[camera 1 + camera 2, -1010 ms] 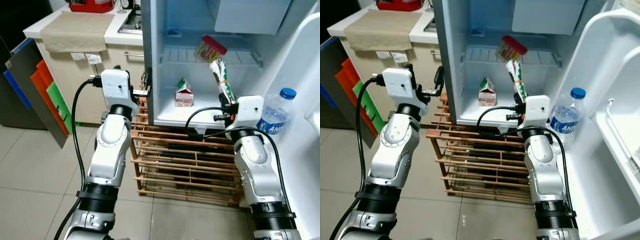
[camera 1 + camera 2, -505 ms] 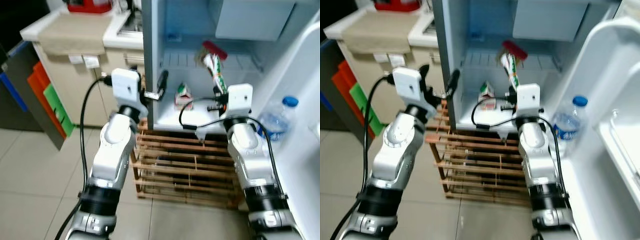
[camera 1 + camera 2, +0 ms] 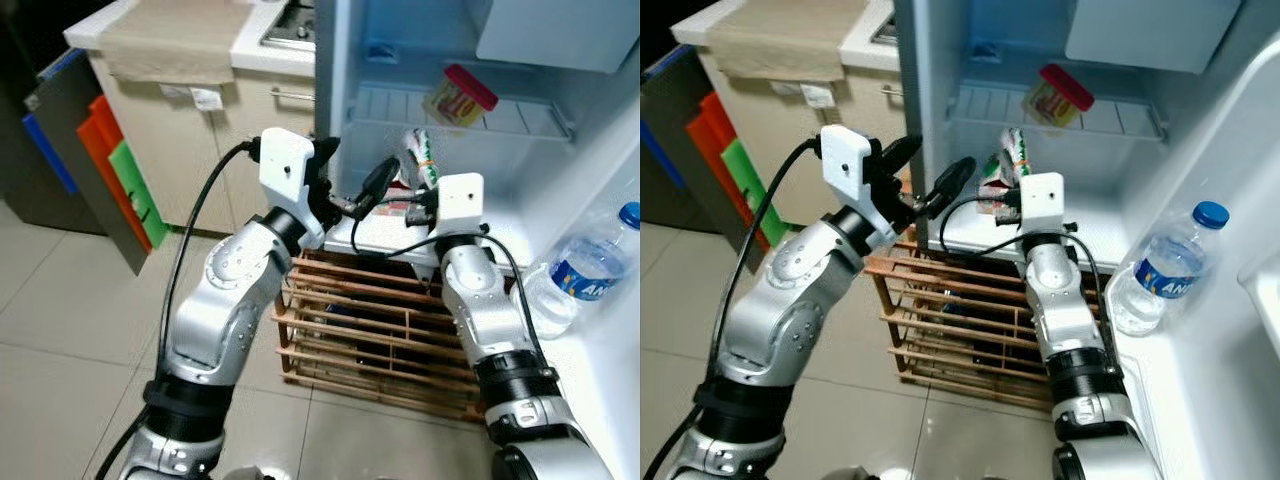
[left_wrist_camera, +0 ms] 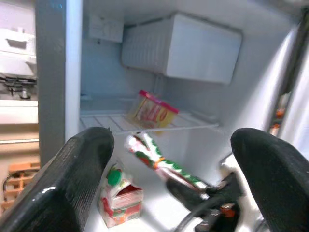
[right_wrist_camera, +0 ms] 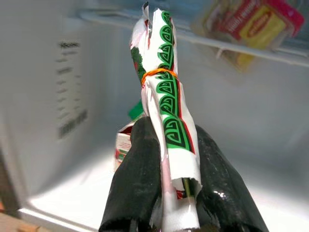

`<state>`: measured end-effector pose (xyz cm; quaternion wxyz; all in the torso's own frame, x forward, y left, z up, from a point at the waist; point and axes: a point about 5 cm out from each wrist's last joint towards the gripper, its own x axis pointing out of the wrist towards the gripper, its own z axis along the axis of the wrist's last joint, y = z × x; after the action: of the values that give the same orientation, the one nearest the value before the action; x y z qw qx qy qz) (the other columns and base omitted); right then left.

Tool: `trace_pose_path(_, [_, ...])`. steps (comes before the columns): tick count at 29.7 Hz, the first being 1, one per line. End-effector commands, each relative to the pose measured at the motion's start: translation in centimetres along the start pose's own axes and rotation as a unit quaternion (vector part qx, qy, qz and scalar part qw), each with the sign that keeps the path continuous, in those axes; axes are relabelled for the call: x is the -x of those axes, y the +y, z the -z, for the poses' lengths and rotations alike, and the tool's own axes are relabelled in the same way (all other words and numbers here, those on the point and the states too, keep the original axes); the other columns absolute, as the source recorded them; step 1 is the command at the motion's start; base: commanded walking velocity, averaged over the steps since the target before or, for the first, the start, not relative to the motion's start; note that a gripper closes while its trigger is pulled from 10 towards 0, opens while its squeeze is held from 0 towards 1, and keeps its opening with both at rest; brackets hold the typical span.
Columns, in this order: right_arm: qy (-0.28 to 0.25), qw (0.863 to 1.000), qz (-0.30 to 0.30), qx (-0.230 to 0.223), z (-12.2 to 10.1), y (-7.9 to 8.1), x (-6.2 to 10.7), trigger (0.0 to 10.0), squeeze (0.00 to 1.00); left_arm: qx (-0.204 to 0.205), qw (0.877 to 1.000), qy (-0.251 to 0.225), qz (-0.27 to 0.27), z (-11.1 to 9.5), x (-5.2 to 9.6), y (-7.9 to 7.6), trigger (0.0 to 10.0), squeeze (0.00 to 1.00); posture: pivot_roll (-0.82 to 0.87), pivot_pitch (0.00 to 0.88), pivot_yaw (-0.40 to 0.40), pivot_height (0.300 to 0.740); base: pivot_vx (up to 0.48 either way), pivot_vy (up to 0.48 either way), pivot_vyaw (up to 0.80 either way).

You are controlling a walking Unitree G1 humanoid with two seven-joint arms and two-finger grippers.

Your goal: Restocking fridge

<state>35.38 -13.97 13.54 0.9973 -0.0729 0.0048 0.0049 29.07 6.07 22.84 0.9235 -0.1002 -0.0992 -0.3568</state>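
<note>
My right gripper [image 5: 176,193] is shut on a rolled white packet [image 5: 166,111] with green and red print and an orange rubber band. It holds the packet [image 3: 420,160] at a slant inside the open fridge, just below the wire shelf [image 3: 520,115]. A small carton [image 5: 124,142] stands on the fridge floor behind the packet. On the wire shelf lies a yellow tub with a red lid [image 3: 460,97]. My left gripper [image 3: 350,170] is open at the fridge's left front edge, beside the packet, with nothing between its fingers.
A water bottle [image 3: 1160,270] stands in the open fridge door [image 3: 1250,180] on the right. Under the fridge is a wooden slatted rack [image 3: 380,320]. To the left are a counter with a beige cloth [image 3: 190,40] and coloured boards [image 3: 110,160].
My left gripper has swung from outside the fridge's left wall to the front of the opening. The right gripper has brought the packet lower and further in. The camera has also shifted.
</note>
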Motion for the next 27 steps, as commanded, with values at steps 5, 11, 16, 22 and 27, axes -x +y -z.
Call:
trace_pose_path(5, [0.036,0.998,0.043,-0.025,0.7,-0.6,-0.9,0.0,0.0,0.055,0.997,0.034,0.047,0.8,1.2,-1.7,10.0,0.0,-0.01,0.095,-0.018,0.74,0.0,0.0,0.0])
trace_pose_path(11, [0.045,0.998,0.045,-0.026,0.2,0.4,-1.9,0.0,0.0,0.028,0.996,0.057,0.068,2.1,3.3,-2.7,10.0,0.0,0.02,0.154,-0.017,0.74,0.0,0.0,0.0])
trace_pose_path(16, [0.049,0.996,0.069,0.0,-0.4,1.4,-2.8,0.0,0.0,0.039,0.994,0.085,0.054,2.5,5.6,-3.6,10.0,0.0,0.05,0.213,-0.016,0.74,0.0,0.0,0.0])
trace_pose_path(22, [0.04,0.996,0.084,0.013,-1.3,1.9,-3.4,0.0,0.0,0.045,0.993,0.104,0.034,2.5,7.7,-4.1,10.0,0.0,0.08,0.246,-0.011,0.74,0.0,0.0,0.0])
trace_pose_path(27, [0.028,0.993,0.107,0.034,-2.8,1.4,-4.3,0.0,0.0,0.049,0.992,0.119,0.014,2.4,9.4,-4.4,10.0,0.0,0.1,0.279,-0.011,0.74,0.0,0.0,0.0])
